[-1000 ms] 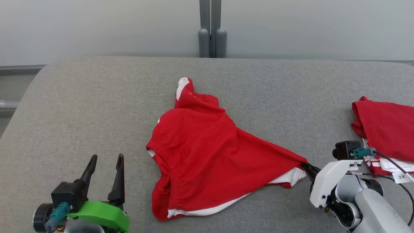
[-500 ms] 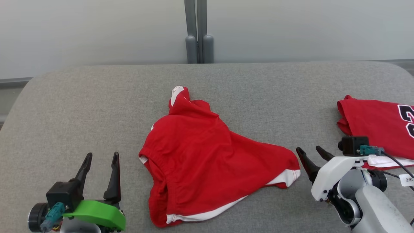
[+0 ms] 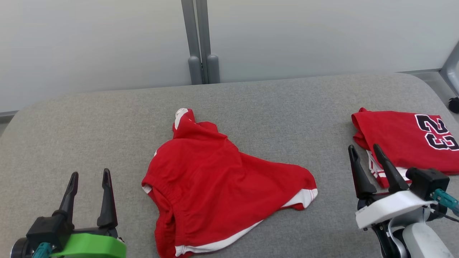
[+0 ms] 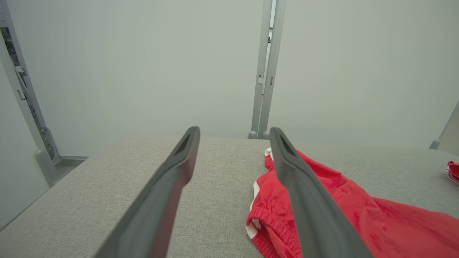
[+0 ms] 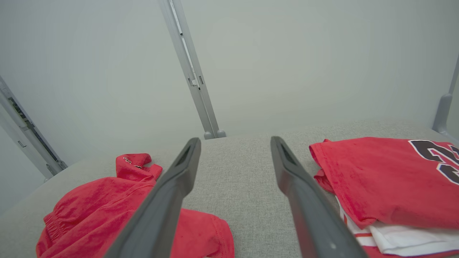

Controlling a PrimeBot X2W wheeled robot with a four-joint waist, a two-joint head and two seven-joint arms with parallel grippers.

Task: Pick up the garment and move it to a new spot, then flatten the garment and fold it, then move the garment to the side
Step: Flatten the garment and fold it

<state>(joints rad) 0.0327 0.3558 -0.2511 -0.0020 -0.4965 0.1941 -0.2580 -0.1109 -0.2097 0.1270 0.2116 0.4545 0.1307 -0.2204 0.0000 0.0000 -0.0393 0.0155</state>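
Crumpled red shorts (image 3: 215, 193) are laid at the table (image 3: 89, 118) centre, a folded jersey (image 3: 401, 143) at three o'clock. The left gripper (image 3: 89, 173) and right gripper (image 3: 363, 147) are held splayed at seven and four o'clock.

Jaws gape on left gripper (image 3: 90, 172) and right gripper (image 3: 363, 147).

Your garment (image 3: 215, 186) is plain bright red, with white bands along its hem and a white patch at its far tip. The counter (image 3: 287, 107) under it is mid grey with a fine woven fleck. The folded jersey (image 3: 394, 139) is the same red and carries black numerals outlined in white. The cloth (image 5: 394, 240) beneath it is white with thin red stripes. The fingers (image 3: 107, 200) of your left gripper (image 3: 90, 173) are black above a vivid green mount (image 3: 89, 247). Those of your right gripper (image 3: 363, 147) are black on a white housing (image 3: 387, 211). The wall (image 3: 322, 36) is pale grey-green.
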